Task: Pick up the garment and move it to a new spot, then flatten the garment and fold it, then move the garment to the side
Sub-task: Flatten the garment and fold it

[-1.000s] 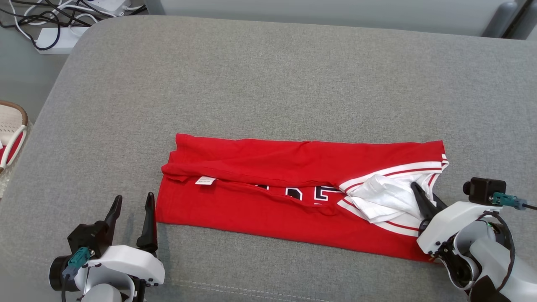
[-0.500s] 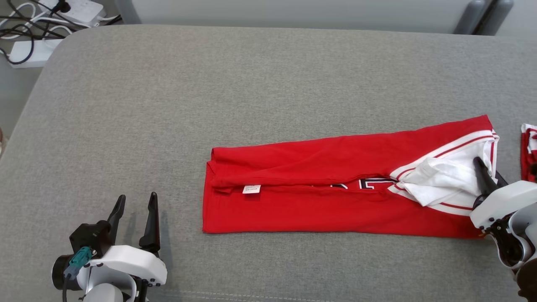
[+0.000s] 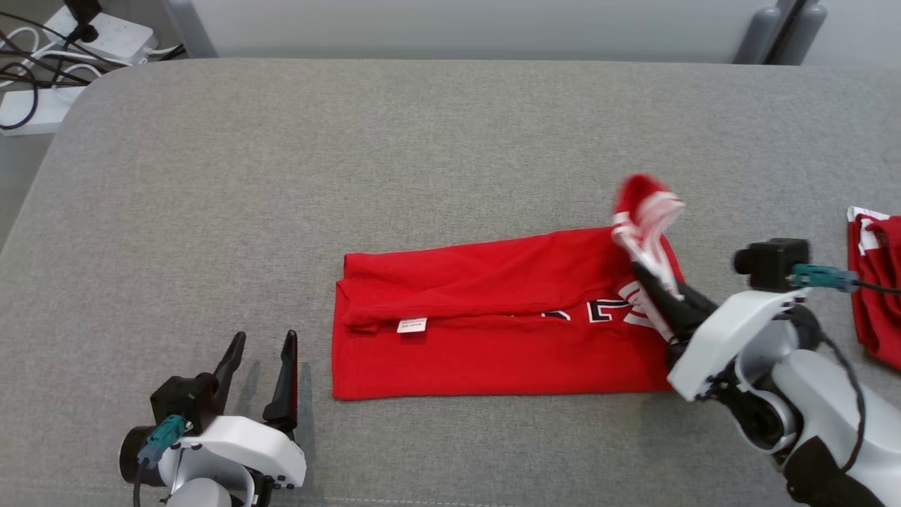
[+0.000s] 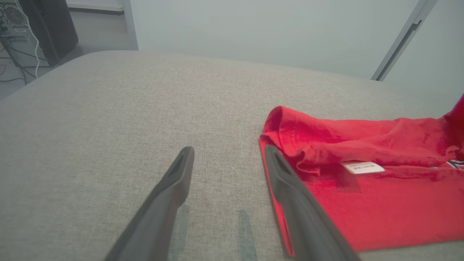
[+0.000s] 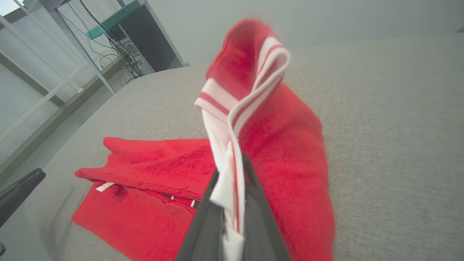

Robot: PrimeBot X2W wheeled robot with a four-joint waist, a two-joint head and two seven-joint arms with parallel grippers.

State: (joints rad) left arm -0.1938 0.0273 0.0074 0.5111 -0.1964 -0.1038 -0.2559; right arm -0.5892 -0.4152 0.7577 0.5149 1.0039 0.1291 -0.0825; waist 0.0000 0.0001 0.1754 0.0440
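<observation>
Your garment, a red T-shirt [image 3: 493, 331] with white striped trim, lies folded into a long strip at the middle of the grey fabric-covered table [image 3: 422, 141]. Its long axis runs left to right, with the right end angled slightly toward the far side. The squared-off left end points at your left pincer [image 3: 264, 338]. A small white label [image 3: 412, 325] sits on the central fold near that end, and dark-and-white lettering [image 3: 598, 310] shows toward the right.

Your right pincer [image 3: 644, 276] is clenched on the white striped trim at the shirt's right end and holds it up off the table. The lifted cloth curls over above the fingers, blurred in the head view.

Your left pincer is released, its fingers spread with nothing between them. It hovers above the table just left of the shirt's near left corner, and in the left wrist view its right finger [image 4: 290, 188] lies along the shirt's edge.

A second red-and-white garment [image 3: 876, 282] lies at the right edge of the table, apart from the shirt. Beyond the far left corner, a white power strip [image 3: 105, 35] and dark cables lie on the floor.
</observation>
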